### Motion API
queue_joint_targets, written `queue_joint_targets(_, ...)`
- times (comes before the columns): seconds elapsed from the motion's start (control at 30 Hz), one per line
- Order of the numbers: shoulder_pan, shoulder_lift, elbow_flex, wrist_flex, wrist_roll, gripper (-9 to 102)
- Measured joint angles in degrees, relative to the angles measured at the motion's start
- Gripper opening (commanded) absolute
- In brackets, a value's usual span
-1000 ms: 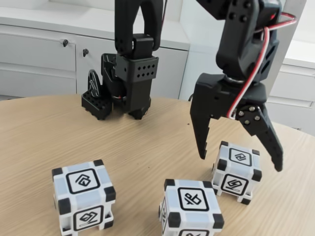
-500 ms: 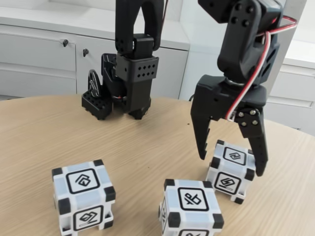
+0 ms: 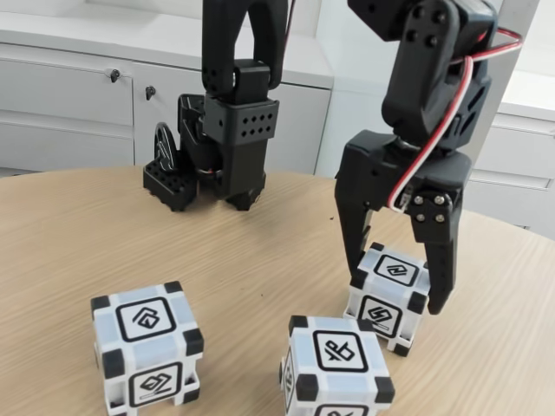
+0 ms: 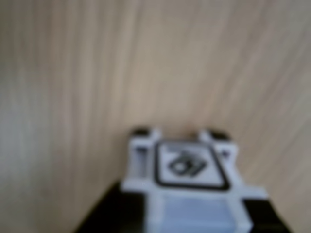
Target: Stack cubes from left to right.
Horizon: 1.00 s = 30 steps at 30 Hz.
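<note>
Three white cubes with black corners stand on the wooden table in the fixed view: a left cube (image 3: 147, 347), a middle cube (image 3: 336, 368) at the front, and a right cube (image 3: 386, 270) behind it. My gripper (image 3: 397, 293) points down over the right cube, one black finger pressed on each side, and the cube sits slightly tilted. In the blurred wrist view the same cube (image 4: 187, 167) fills the lower centre, with dark fingers (image 4: 104, 218) at either side of it.
The arm's black base (image 3: 225, 147) stands at the back of the round wooden table (image 3: 78, 243). White cabinets (image 3: 69, 95) run behind the table. Bare tabletop lies between the left cube and the base.
The fingers have closed in from a wide spread onto the right cube. The cube has shifted a little left, toward the middle cube, and tilted.
</note>
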Motion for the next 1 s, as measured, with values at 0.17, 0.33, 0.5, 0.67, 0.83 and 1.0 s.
queue_joint_targets(0.17, 0.0, 0.0, 0.0, 0.1, 3.4, 22)
queue_joint_targets(0.33, 0.0, 0.0, -0.2, 0.1, 4.5, 23)
queue_joint_targets(0.5, 0.0, 3.3, -0.1, 0.8, 4.6, 23)
queue_joint_targets(0.67, 0.0, 10.4, -0.1, 0.8, 5.4, 23)
queue_joint_targets(0.83, 0.2, 17.4, -0.1, 0.8, 6.4, 22)
queue_joint_targets(1.0, 2.0, 23.1, -0.1, 0.9, 8.6, 21)
